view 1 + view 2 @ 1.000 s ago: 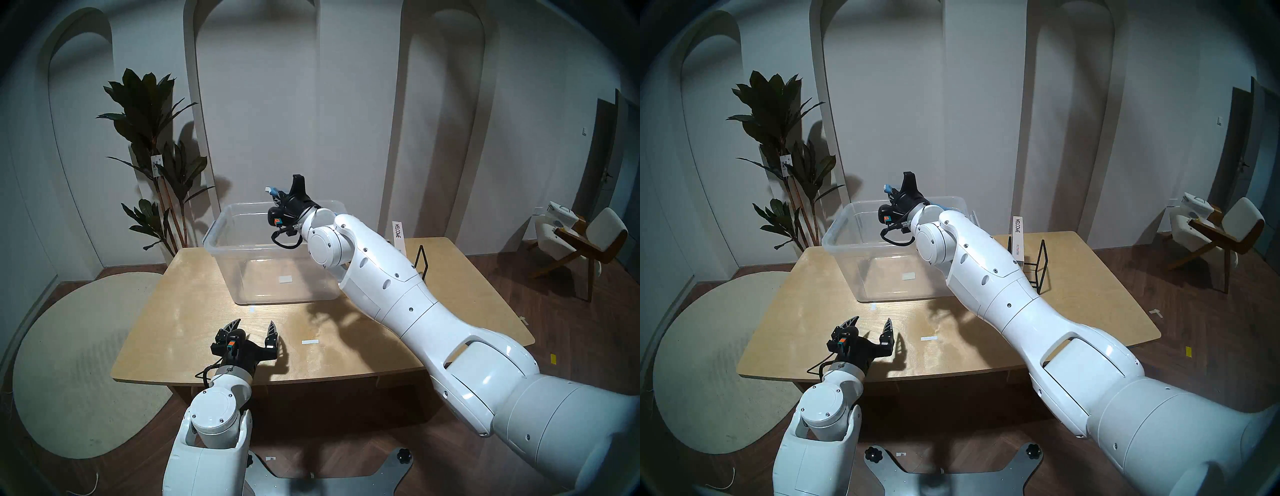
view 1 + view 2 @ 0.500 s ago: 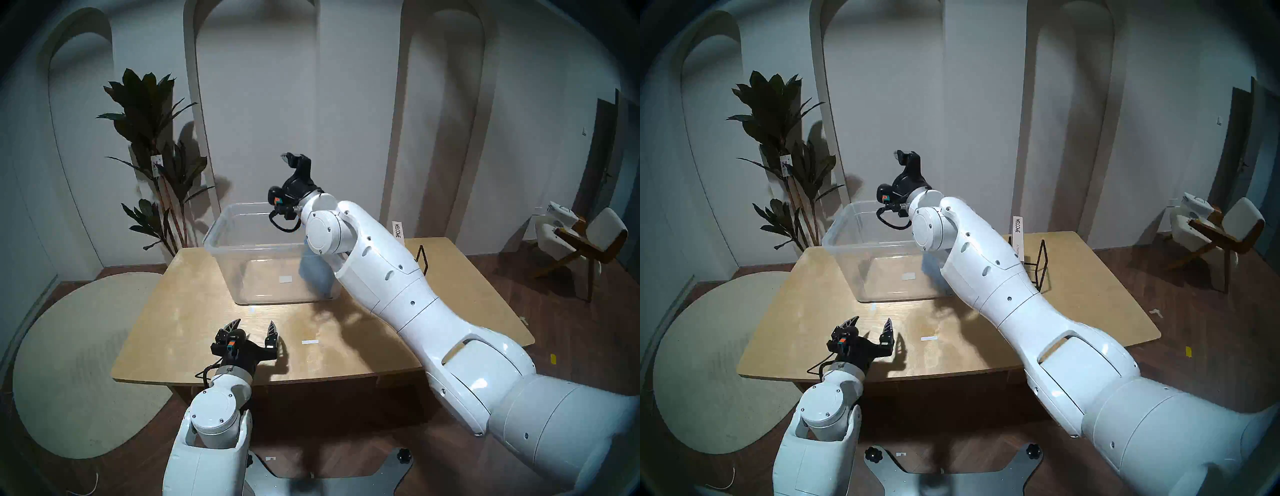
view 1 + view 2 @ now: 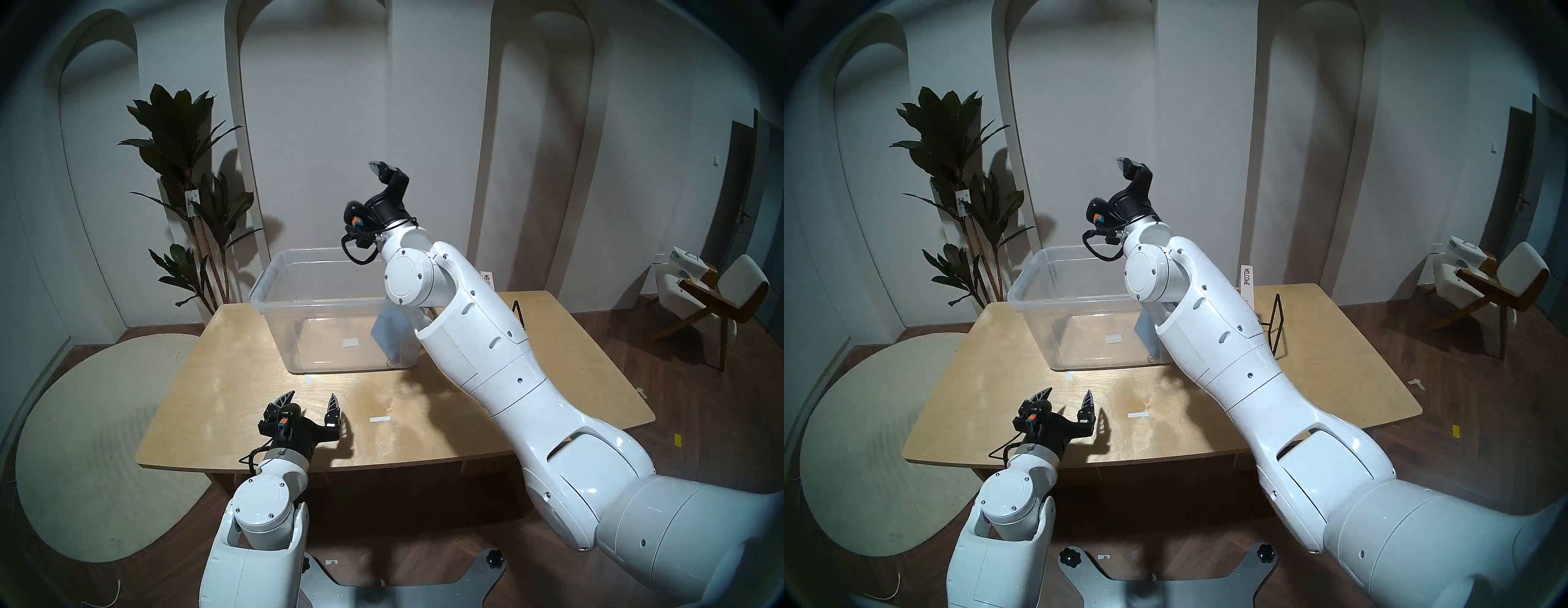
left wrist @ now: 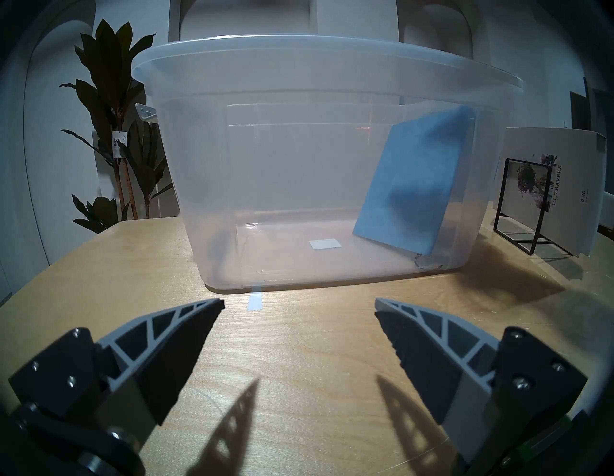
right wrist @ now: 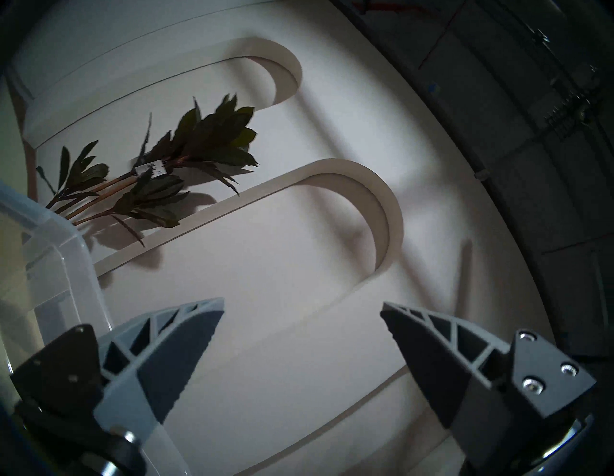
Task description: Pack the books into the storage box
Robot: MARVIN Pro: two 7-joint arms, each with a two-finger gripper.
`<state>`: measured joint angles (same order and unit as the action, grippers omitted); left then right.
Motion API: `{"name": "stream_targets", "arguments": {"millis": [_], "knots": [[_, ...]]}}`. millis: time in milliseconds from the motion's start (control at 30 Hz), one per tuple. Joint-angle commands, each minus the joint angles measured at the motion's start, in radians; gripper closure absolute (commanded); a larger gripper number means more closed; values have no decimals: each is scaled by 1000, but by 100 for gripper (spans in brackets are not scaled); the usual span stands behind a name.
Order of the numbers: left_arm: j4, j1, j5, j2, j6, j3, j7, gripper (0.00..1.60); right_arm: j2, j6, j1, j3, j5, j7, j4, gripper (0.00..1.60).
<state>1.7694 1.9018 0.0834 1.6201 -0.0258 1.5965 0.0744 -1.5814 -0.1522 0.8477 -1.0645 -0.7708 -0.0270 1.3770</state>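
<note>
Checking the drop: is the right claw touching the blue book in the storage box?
Apart. The head view shows the right claw raised above the storage box, open, while the blue book leans inside against the wall; the right wrist view shows nothing between its fingers.

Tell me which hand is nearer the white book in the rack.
Right. The right hand is raised above the storage box, its arm passing close beside the white book. The left hand hovers low over the table's near edge, across the box.
</note>
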Motion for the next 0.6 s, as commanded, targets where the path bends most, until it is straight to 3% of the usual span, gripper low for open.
{"name": "stream_targets", "arguments": {"millis": [0, 333, 567], "knots": [[20, -8, -2, -2, 6, -2, -1, 0, -16, -5, 45, -97, 68, -84, 113, 0], [18, -9, -1, -2, 6, -1, -1, 0, 25, -6, 124, -229, 140, -152, 234, 0], [15, -10, -1, -2, 5, -1, 0, 0, 79, -1, 220, -370, 190, -212, 338, 0]]}}
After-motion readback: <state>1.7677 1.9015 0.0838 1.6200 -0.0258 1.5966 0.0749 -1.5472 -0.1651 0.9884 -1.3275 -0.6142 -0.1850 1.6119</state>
